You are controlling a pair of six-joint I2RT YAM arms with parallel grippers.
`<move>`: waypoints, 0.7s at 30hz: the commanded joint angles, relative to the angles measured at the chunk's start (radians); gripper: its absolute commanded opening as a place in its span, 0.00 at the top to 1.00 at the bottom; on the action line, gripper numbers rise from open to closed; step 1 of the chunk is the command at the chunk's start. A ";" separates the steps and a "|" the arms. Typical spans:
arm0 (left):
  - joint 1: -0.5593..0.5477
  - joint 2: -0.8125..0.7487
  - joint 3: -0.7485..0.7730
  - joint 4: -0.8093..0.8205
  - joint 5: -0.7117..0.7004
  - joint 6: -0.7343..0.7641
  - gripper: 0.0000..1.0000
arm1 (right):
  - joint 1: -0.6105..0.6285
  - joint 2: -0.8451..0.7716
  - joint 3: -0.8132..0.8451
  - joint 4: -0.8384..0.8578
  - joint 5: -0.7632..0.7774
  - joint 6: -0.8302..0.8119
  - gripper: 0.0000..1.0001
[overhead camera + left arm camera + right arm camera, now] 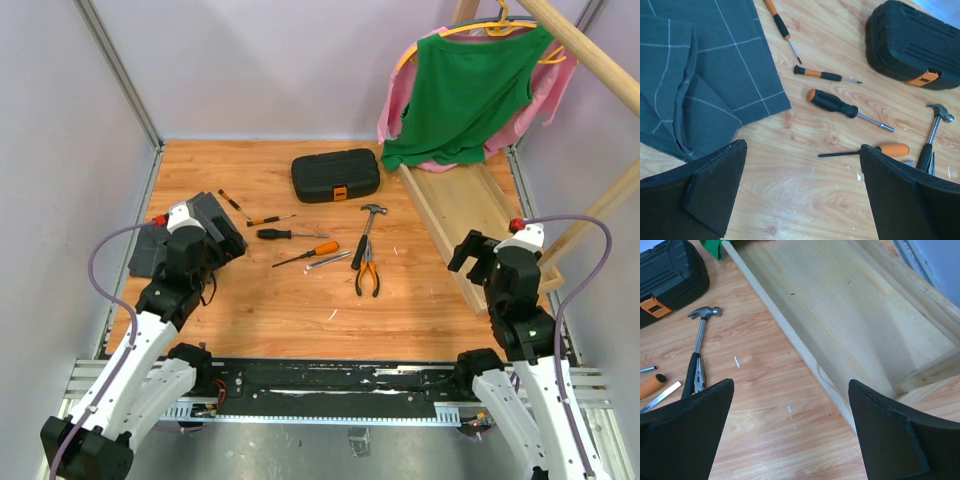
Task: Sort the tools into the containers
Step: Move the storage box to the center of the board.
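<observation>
The left gripper [802, 146] hangs with its jaws spread wide and nothing between them, over the left side of the table [250, 310]. It is well above the right edge of a dark grey folded cloth [700, 70] that lies against the table's left edge. Right of the cloth four screwdrivers lie apart from one another. The thin screwdriver [781, 25] is farthest back, then the small orange-black screwdriver [822, 75], then the black-handled screwdriver [832, 102]. The orange-handled screwdriver [892, 149] is nearest the table's middle, with a slim silvery tool [328, 260] just beside it. The right gripper [791, 382] is equally wide open and empty, and hangs over the near end of the long wooden tray [840, 305] that runs along the table's right edge. Between the two arms, near the table's centre, the hammer [700, 340] lies with its steel head toward the far edge. The pliers [367, 272] lie close against its black handle; whether they touch I cannot tell. Beyond these, at the middle of the far edge, sits the black tool case [335, 175], lid shut, with its orange latch facing the arms. All the tools lie outside it on the bare wood. A green garment [465, 90] hangs above the far right corner.
</observation>
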 commanded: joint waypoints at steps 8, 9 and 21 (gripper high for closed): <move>0.126 0.022 0.127 -0.060 0.185 0.107 0.01 | -0.126 0.064 0.125 -0.116 -0.253 0.023 0.02; 0.131 0.018 0.131 -0.063 0.187 0.108 0.01 | -0.131 0.069 0.128 -0.124 -0.265 0.024 0.02; 0.147 -0.005 0.151 -0.105 0.137 0.107 0.01 | -0.150 0.153 0.112 -0.181 -0.341 0.007 0.02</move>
